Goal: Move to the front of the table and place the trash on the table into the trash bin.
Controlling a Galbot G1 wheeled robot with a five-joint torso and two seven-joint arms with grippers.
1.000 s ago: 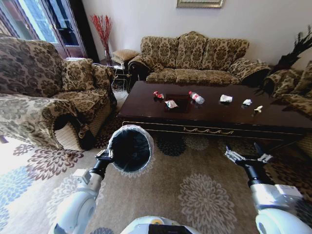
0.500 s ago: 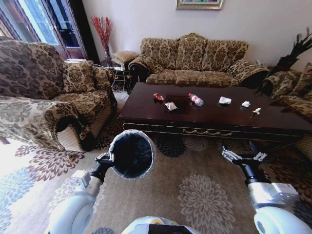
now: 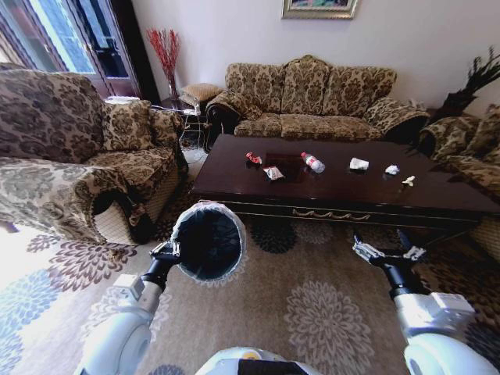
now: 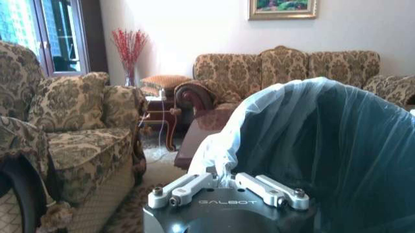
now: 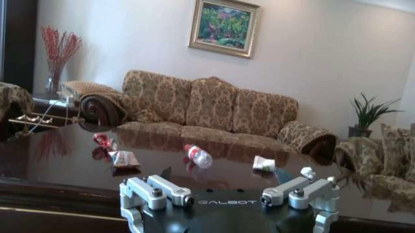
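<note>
The dark glossy table (image 3: 344, 197) stands ahead of me, before the far sofa. The trash lies in a row on it: a red wrapper (image 3: 253, 158), a red-and-white wrapper (image 3: 273, 173), a clear bottle (image 3: 313, 162), two white paper wads (image 3: 358, 164) (image 3: 391, 169) and a yellowish scrap (image 3: 408, 180). My left gripper (image 3: 168, 251) is shut on the rim of the trash bin (image 3: 207, 241), holding it over the carpet with its dark mouth tilted toward me; the bin's bag (image 4: 259, 126) rises just past the left gripper (image 4: 227, 187). My right gripper (image 3: 383, 251) hangs open short of the table's front edge. Past the right gripper (image 5: 230, 187) lie the bottle (image 5: 198, 155) and wrappers (image 5: 123, 158).
A patterned armchair (image 3: 70, 156) stands at the left, a matching sofa (image 3: 312, 98) behind the table and another seat (image 3: 476, 148) at the right. Flowered carpet (image 3: 312, 297) lies between me and the table. A side table with a red-twig vase (image 3: 166, 55) stands in the back corner.
The whole head view has shifted slightly, so the camera has moved. The bin stays in my left gripper and the right gripper stays open.
</note>
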